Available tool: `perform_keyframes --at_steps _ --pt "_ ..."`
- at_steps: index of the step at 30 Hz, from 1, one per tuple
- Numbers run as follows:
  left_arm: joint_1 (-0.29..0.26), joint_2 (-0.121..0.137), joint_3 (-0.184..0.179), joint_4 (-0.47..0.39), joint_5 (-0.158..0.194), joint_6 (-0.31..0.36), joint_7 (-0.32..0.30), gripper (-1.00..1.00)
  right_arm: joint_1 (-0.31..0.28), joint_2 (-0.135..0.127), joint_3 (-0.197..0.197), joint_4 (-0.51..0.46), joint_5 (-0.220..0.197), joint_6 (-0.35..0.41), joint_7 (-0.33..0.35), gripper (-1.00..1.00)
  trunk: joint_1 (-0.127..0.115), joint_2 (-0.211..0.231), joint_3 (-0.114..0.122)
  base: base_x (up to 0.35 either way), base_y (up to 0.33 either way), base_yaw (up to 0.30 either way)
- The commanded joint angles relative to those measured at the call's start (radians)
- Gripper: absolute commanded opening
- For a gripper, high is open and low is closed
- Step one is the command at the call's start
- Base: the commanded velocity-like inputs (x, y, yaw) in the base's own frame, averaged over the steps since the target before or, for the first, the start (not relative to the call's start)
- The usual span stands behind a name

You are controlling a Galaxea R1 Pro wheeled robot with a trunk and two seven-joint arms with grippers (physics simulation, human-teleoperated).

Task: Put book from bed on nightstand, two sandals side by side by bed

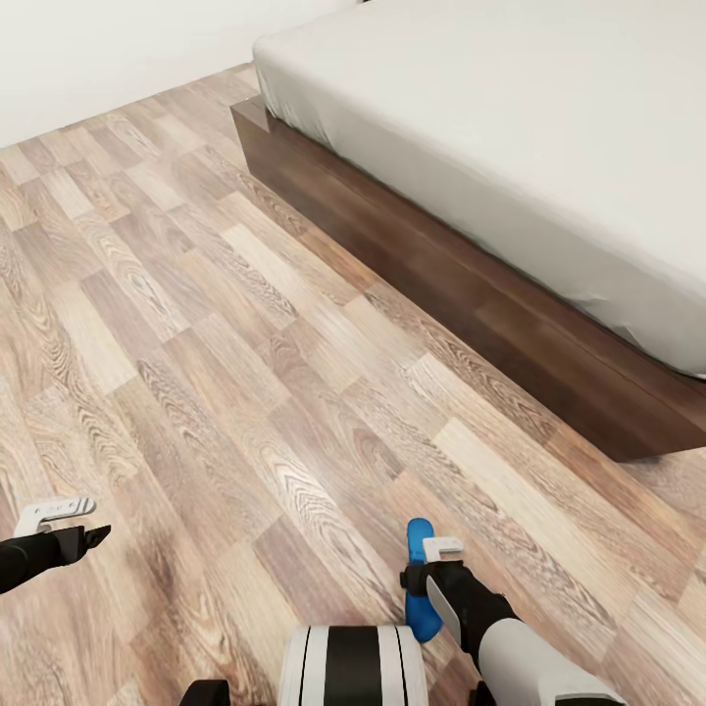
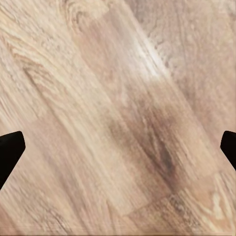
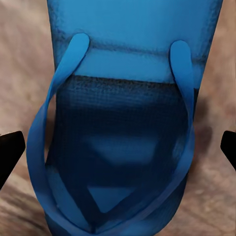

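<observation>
One bright blue sandal [image 1: 421,535] lies flat on the wooden floor at the bottom centre of the head view. My right gripper [image 1: 432,572] hovers directly over it, open. In the right wrist view the sandal [image 3: 123,142] and its blue straps lie between the two black fingertips [image 3: 10,152], which stand wide apart and clear of its sides. My left gripper [image 1: 78,523] is open low at the left, with bare floor below it and dark fingertips [image 2: 9,150] far apart. The bed [image 1: 510,127] with its pale grey mattress stands at the upper right. The book and the nightstand are out of view.
The bed's dark brown frame [image 1: 441,284] runs diagonally from the upper middle to the right edge. Wood-plank floor [image 1: 196,324] stretches between it and me. A pale wall [image 1: 98,59] closes the far left. My white and black trunk [image 1: 353,667] shows at the bottom.
</observation>
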Motion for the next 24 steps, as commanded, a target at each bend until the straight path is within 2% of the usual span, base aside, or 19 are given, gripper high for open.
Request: perform_keyframes --at_steps 1,24 --pt "-0.001 0.000 0.002 -0.001 -0.006 0.005 -0.009 1.00 0.000 0.001 -0.002 -0.002 0.007 0.007 -0.001 1.00 0.000 0.000 -0.005 0.000 0.000 0.000" --pt "-0.001 0.000 0.002 -0.001 -0.006 0.005 -0.009 1.00 0.000 0.001 -0.002 -0.002 0.007 0.007 -0.001 1.00 0.000 0.000 -0.005 0.000 0.000 0.000"
